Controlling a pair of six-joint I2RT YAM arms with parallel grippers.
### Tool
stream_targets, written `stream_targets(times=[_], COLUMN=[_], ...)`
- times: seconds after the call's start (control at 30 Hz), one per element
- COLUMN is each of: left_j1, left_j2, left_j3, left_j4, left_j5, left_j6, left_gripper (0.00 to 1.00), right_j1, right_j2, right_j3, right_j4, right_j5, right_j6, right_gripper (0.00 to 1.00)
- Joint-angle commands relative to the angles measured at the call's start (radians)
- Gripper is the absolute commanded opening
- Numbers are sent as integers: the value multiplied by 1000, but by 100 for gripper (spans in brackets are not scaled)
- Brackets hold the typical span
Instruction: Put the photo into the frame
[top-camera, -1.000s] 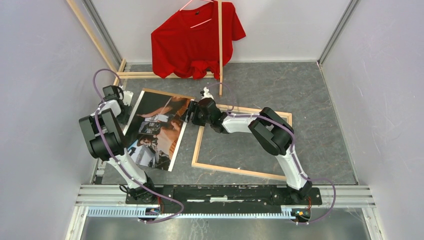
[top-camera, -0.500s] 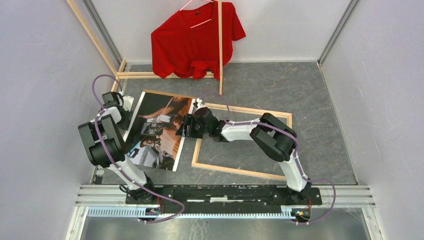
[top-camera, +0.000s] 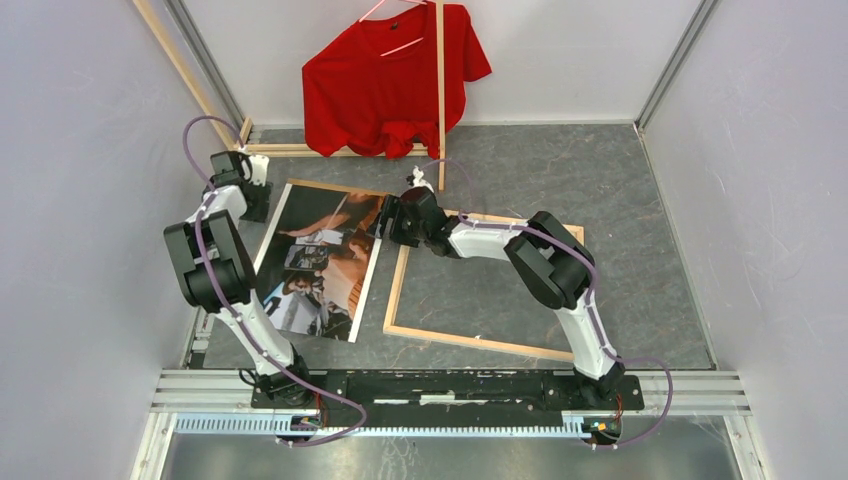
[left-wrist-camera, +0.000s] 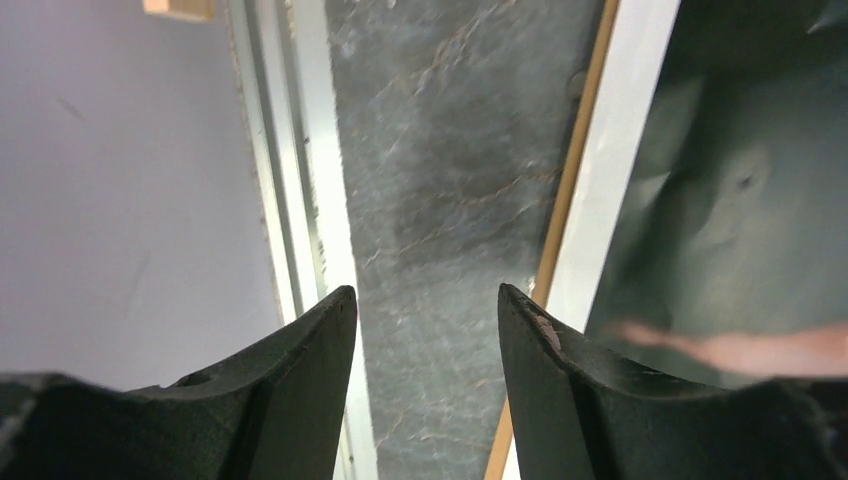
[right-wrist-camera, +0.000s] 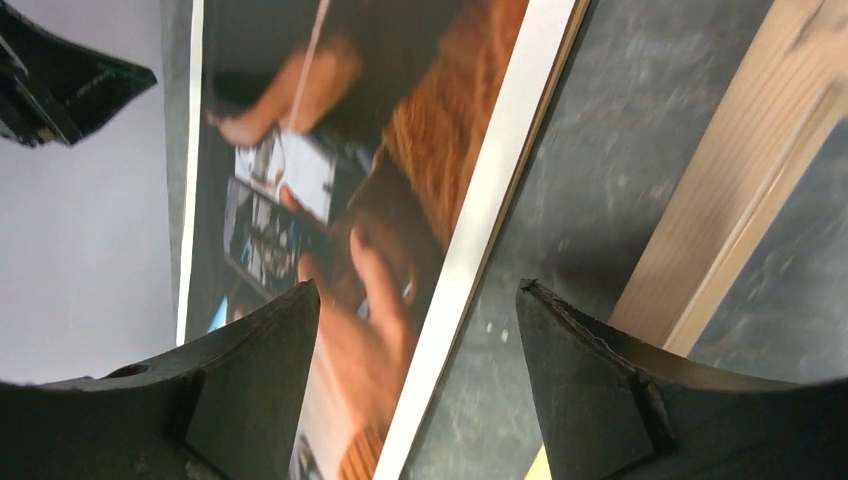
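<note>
photo (top-camera: 320, 262) face up, beside frame (top-camera: 480, 342), outside it

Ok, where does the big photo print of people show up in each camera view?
Top external: the large rectangular photo print lies flat, left of centre.
Left wrist: right side, dark area inside a white border.
Right wrist: upper left to centre, orange tones.
Shared landmark: the grey marbled tabletop running along the print's white border.

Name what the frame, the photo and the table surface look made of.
The frame: pale bare wood, unpainted on this face; grain lines show. The photo: printed paper, seemingly, with a white border; finish unclear. The table surface: dark grey with veins, stone-look, possibly laminate.
</note>
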Motion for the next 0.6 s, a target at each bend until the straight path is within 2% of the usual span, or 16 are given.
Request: stream_targets(times=[0.0, 0.3, 0.57], left_j1=[-38, -106, -159], left_j2=[61, 151, 142], left_j3=[63, 94, 24], left_j4=[43, 42, 5], left_j5=[-34, -81, -42], left_j6=[-90, -95, -70], left_gripper=[61, 60, 59], right_j1=[-27, -57, -49], right_j2=[87, 196, 194], right_j3=[91, 247, 213], right_j4=[-93, -147, -94], right_j5=[81, 111, 79], right_j6=[-38, -37, -18], right_gripper=[79, 80, 80])
